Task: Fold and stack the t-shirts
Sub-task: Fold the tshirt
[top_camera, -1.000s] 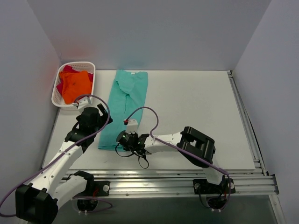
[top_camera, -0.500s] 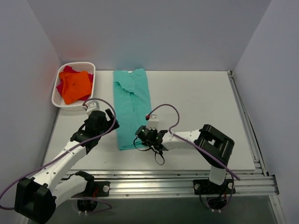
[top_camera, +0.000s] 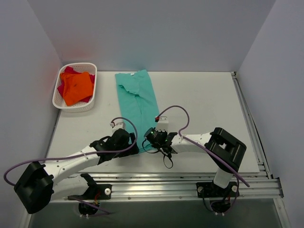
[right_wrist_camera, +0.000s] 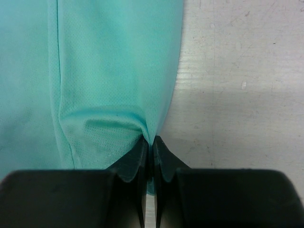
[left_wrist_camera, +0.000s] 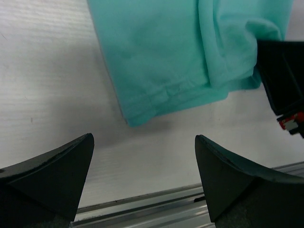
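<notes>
On the white table top [top_camera: 204, 104], a bit left of the middle, lies the soft teal-green cloth t-shirt [top_camera: 138, 102]. It is folded into one long strip that runs from the far side down toward my arms. The bright orange cloth t-shirt [top_camera: 76, 88] and the magenta-red cloth t-shirt [top_camera: 61, 88] are bunched up in the white plastic lattice basket [top_camera: 73, 107] at the far left.

My right gripper [right_wrist_camera: 151, 142] is pinched tight on the near right corner of the teal shirt. The cloth is drawn into little wrinkles right where the two black fingers meet. My left gripper [left_wrist_camera: 143, 138] is spread wide with nothing in it. It hangs low over the table by the near left corner of that shirt, and the hem sits just past its fingers.

I think this shirt is very light and very floppy. It will not hold its shape. If I lift only one corner, the rest will sag and the fold may slide apart. The cloth looks thin and smooth, so it could slip out of a small pinch. It will not break. The best place to grab looks like the stitched hem, at both near corners, with all the layers caught between the fingers.
</notes>
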You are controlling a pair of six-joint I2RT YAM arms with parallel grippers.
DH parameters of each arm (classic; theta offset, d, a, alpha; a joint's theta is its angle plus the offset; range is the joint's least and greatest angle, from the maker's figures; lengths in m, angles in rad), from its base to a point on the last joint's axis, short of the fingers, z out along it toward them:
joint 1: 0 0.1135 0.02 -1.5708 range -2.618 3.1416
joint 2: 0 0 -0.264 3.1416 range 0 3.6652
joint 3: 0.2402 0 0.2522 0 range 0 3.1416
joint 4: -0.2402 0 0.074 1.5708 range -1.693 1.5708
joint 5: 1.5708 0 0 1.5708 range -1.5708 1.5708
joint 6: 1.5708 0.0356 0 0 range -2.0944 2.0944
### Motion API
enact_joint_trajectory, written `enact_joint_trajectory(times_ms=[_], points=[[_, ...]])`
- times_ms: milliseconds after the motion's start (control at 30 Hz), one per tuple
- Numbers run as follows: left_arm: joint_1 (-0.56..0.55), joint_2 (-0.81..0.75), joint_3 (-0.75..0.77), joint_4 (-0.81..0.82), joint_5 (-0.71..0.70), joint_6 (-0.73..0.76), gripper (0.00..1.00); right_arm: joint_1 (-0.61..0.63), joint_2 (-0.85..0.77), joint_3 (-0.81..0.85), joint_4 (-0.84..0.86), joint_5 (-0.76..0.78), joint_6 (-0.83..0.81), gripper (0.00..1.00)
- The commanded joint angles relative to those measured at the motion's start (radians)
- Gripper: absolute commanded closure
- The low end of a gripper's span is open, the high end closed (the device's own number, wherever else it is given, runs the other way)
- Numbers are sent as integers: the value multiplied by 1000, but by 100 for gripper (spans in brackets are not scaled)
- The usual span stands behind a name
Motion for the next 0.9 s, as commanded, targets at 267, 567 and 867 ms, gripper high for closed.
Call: enact_joint_trajectory(times_ms=[267, 567, 867], points=[[-124, 103, 29, -26, -119, -126, 2, -24, -4, -20, 34, 3, -22, 100], [-124, 258, -17, 165, -245, -238, 0, -32, 8, -24, 31, -2, -29, 100], [-125, 200, 0, 111, -332, -275, 13, -49, 23, -26, 36, -12, -35, 100]])
